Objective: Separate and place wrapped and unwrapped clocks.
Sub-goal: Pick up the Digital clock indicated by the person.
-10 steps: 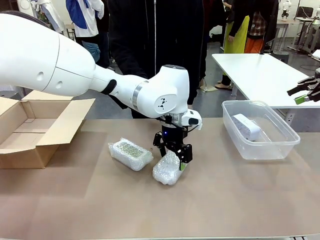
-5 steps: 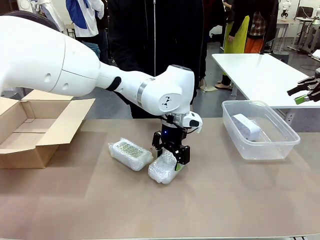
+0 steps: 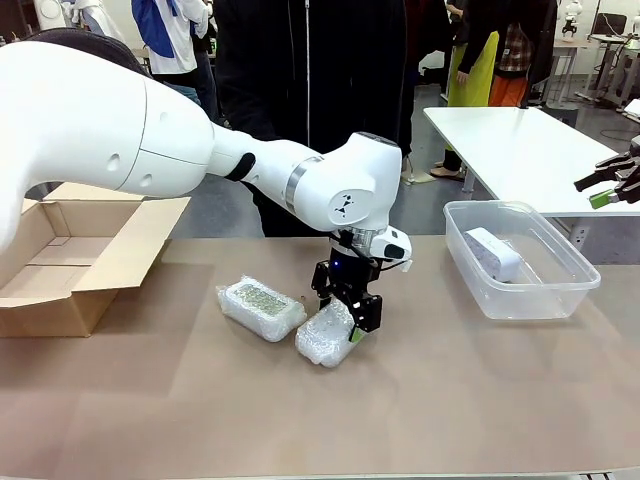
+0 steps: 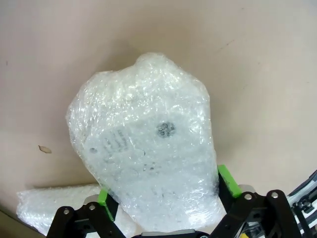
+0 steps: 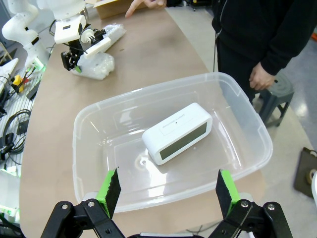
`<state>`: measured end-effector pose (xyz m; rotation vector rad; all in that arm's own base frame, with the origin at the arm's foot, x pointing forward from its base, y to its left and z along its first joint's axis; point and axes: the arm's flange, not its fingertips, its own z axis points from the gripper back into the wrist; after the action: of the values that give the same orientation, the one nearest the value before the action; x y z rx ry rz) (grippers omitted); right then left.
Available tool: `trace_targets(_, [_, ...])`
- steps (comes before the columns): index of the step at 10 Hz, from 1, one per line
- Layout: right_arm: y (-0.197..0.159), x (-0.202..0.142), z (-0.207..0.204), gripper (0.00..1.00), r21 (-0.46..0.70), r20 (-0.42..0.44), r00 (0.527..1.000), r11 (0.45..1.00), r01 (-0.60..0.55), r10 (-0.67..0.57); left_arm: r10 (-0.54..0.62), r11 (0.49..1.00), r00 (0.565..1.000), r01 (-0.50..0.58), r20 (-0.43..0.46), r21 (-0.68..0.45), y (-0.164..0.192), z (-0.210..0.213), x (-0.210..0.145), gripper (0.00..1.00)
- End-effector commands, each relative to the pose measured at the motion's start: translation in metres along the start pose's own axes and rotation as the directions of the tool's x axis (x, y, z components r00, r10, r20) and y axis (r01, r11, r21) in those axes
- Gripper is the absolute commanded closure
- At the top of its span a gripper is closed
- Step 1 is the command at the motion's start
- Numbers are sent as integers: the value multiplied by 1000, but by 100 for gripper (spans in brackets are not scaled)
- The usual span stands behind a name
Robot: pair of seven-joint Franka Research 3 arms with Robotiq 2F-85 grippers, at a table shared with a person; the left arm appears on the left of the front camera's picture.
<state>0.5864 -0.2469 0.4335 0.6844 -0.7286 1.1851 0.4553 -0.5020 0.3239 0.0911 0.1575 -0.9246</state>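
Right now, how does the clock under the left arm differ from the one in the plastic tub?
The wrapped clock is covered in bubble wrap; the bare clock shows its smooth white shell. The wrapped clock lies on the table, straddled by the fingers of the left gripper; the bare clock lies inside the clear tub. Both are white, brick-shaped blocks.

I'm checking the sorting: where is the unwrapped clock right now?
In the front view the unwrapped clock lies inside the clear plastic bin at the right; the right wrist view shows it just beyond the right end effector.
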Motion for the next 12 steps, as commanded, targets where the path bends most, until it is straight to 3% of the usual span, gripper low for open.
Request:
trace_targets(1, [0,0,-1,0,-3,1,1000,1000,1,-1,-23,999,998,25,62,-32,10,0,-9,20])
trace_targets(2, [0,0,-1,0,-3,1,1000,1000,1,-1,-11,999,997,13,74,-37,10,0,-10,40])
trace_targets(3, [0,0,-1,0,-3,1,1000,1000,1,-1,-11,999,997,14,75,-44,10,1,-10,25])
trace_targets(4, [0,0,-1,0,-3,1,1000,1000,1,-1,-19,998,997,23,76,-50,11,2,-10,60])
trace_targets(5, [0,0,-1,0,-3,1,1000,1000,1,-1,-36,997,996,41,81,-62,10,4,-10,45])
trace_targets(6, [0,0,-1,0,-3,1,1000,1000,1,-1,-46,996,995,53,87,-75,10,6,-10,79])
trace_targets(7, [0,0,-1,0,-3,1,1000,1000,1,-1,-65,994,994,73,90,-84,9,8,-11,64])
trace_targets(8, [0,0,-1,0,-3,1,1000,1000,1,-1,-110,986,989,121,97,-114,6,10,-12,99])
trace_targets(9, [0,0,-1,0,-3,1,1000,1000,1,-1,-175,974,980,187,98,-127,5,14,-15,84])
trace_targets(10, [0,0,-1,0,-3,1,1000,1000,1,-1,-234,960,968,245,94,-134,7,21,-21,100])
trace_targets(12, [0,0,-1,0,-3,1,1000,1000,1,-1,-254,959,964,262,79,-112,14,39,-33,100])
